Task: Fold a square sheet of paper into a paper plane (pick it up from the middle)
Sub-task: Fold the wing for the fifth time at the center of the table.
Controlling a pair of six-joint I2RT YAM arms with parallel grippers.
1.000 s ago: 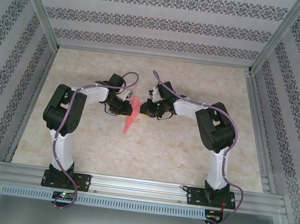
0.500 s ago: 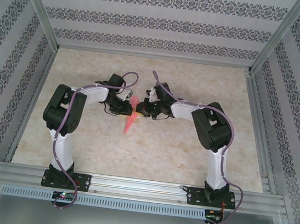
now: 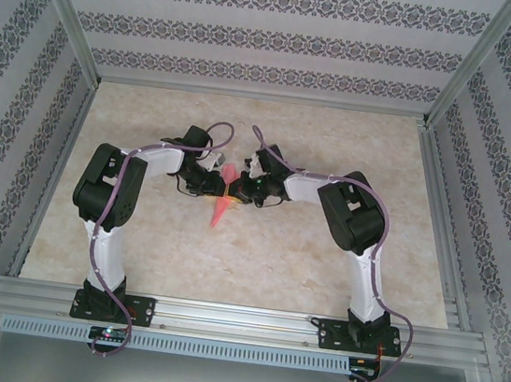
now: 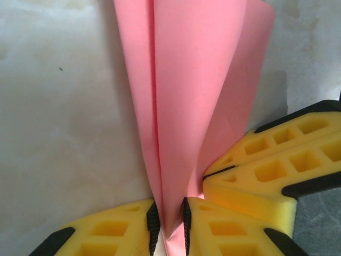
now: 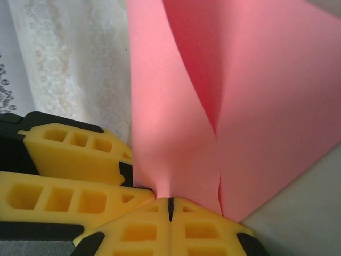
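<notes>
The square sheet of paper is folded into a slim salmon-pink paper plane [image 3: 221, 207], held off the table between the two arms with its point toward the near edge. My left gripper [image 3: 215, 184] is part open around the plane's centre ridge [image 4: 186, 106]; the folded layers pass between its black pads [image 4: 169, 229]. My right gripper [image 3: 236, 187] comes in from the right, shut on a wing [image 5: 256, 133] at the jaw seam [image 5: 171, 205]. The right gripper's yellow fingers [image 4: 266, 170] lie against the paper just beside the left ones. The left gripper's fingers [image 5: 69, 152] sit to the left in the right wrist view.
The pale marbled table [image 3: 273, 269] lies under the plane. Patterned walls [image 3: 258, 31] and metal frame posts [image 3: 67, 15] enclose the back and sides. The two wrists are almost touching over the table's middle.
My right gripper has moved left to the plane and shut on its wing. The left gripper has kept its place.
</notes>
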